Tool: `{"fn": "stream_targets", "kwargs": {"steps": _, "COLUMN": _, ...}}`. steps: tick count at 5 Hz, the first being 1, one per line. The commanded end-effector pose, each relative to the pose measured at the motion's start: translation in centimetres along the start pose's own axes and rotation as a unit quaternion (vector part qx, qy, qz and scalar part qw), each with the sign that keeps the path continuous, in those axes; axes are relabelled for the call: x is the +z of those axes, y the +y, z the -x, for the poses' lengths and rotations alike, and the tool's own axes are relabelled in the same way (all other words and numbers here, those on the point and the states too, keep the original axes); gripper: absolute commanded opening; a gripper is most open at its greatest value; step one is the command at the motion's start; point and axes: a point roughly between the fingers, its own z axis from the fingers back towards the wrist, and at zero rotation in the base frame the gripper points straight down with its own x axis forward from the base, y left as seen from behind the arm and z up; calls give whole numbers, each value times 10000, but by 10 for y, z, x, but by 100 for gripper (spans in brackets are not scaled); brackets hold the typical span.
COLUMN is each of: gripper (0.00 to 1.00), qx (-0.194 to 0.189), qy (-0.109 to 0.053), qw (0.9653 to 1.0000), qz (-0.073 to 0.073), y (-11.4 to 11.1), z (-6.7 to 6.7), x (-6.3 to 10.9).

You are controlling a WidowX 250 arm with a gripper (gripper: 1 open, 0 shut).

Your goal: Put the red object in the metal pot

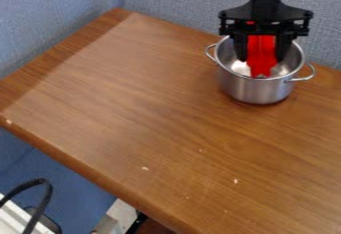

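Brown wood-grain table (120, 109) set against a blue fabric wall (54, 14), with a black cable (30, 200) looping at the lower left and pale clutter below the table edge too blurred to name. Black fingers (244, 41) closed tight on the red object (262, 55), pinching its upper part. Bar hanging upright, lower end down inside the metal pot (260, 74); whether that end touches the pot floor cannot be told, hidden by the near wall and the glare on the steel. Gripper (265, 39) pointing almost straight down over the pot mouth, with a wide black crossbar just above the rim. Arm above cut off by the top edge of the frame. Pot standing near the table's far right corner, one loop handle showing at right, the other at left, clear of the fingers.
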Motion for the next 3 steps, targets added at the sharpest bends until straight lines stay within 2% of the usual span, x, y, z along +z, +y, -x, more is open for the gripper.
{"fn": "stream_targets", "kwargs": {"steps": 1, "gripper": 0, "qx": 97, "qy": -317, "qw": 9994, "qz": 56, "y": -13, "z": -11, "x": 4}}
{"fn": "stream_targets", "kwargs": {"steps": 2, "gripper": 0, "qx": 218, "qy": -290, "qw": 9993, "qz": -55, "y": -18, "z": -14, "x": -17}}
{"fn": "stream_targets", "kwargs": {"steps": 3, "gripper": 0, "qx": 18, "qy": -255, "qw": 9996, "qz": -95, "y": -24, "z": -11, "x": -32}}
